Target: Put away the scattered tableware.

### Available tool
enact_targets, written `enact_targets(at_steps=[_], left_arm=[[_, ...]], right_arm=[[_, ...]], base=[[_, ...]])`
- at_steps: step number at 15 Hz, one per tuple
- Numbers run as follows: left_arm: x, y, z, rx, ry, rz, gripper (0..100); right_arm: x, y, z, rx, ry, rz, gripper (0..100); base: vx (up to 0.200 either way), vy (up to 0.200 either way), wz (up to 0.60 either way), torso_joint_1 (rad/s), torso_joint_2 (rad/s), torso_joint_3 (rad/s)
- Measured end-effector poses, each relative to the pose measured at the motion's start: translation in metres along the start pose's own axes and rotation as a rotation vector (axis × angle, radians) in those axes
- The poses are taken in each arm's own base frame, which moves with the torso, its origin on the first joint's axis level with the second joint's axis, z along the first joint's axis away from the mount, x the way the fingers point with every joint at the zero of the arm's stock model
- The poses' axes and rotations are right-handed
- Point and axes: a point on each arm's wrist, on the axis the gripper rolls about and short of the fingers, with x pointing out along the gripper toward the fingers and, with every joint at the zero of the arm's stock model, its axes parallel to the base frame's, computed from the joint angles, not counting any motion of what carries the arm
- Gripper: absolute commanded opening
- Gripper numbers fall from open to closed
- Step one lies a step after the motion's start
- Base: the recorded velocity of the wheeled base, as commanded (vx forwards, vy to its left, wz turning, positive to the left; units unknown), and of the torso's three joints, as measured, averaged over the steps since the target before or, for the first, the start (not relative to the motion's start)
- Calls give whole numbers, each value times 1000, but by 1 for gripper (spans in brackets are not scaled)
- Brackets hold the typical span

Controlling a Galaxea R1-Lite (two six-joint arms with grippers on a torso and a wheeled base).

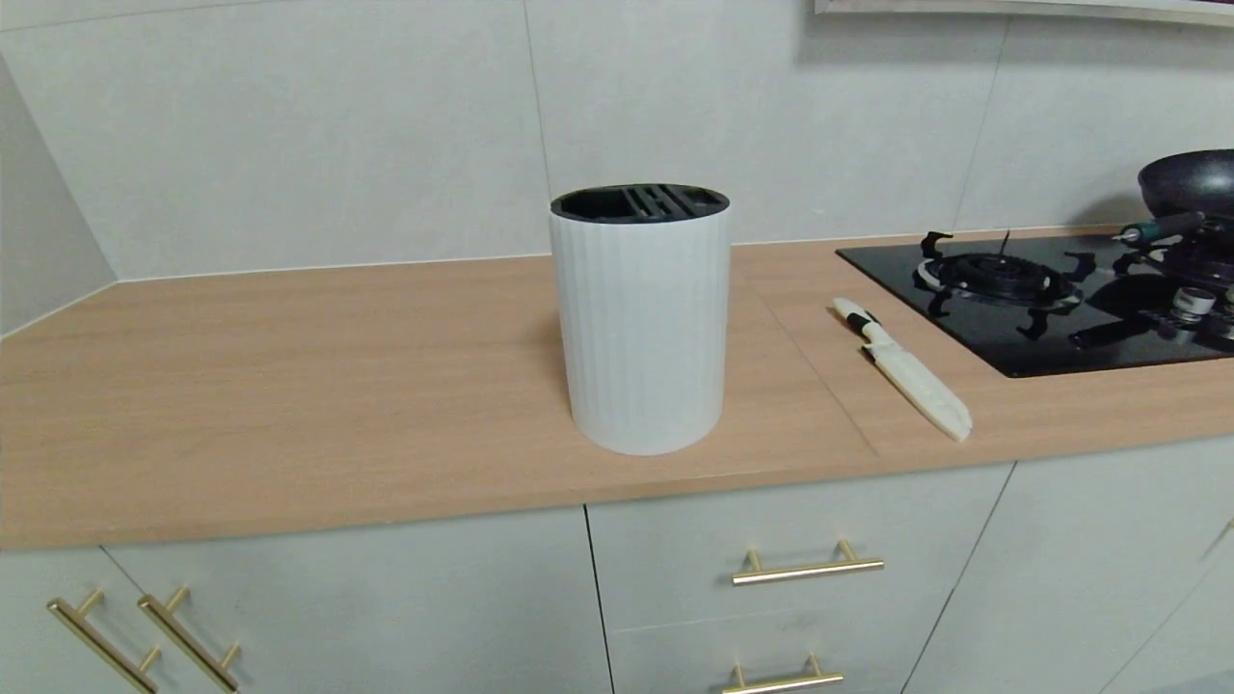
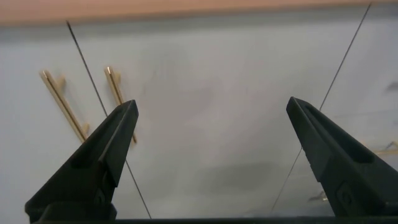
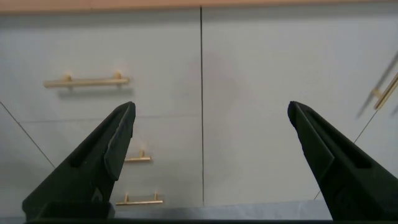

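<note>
A white ribbed cylindrical holder [image 1: 643, 323] with a black slotted top stands upright in the middle of the wooden countertop [image 1: 289, 386]. To its right a knife [image 1: 903, 367] with a white blade and a white-and-black handle lies flat on the counter, beside the hob. My left gripper [image 2: 211, 109] is open and faces the grey cabinet fronts below the counter edge, holding nothing. My right gripper [image 3: 211, 112] is likewise open in front of the drawers, with nothing between its fingers.
A black gas hob [image 1: 1041, 299] occupies the counter's right end, with a dark pan [image 1: 1191, 183] on its far burner. Grey drawers and doors with brass handles [image 1: 808, 569] run below the counter. A tiled wall stands behind.
</note>
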Motion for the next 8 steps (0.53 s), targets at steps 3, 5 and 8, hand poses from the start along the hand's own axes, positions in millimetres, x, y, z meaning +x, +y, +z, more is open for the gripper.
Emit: enact_targets(at_steps=[3,5,8], left_arm=[[0,0,0,0,0,0,100],[0,0,0,0,0,0,100],[0,0,0,0,0,0,100]], right_arm=[[0,0,0,0,0,0,100],[0,0,0,0,0,0,100],[0,0,0,0,0,0,100]], base=[[0,0,0,188,-486,-290],[0,0,0,207,-486,-288],[0,0,0,212,-504,-287]])
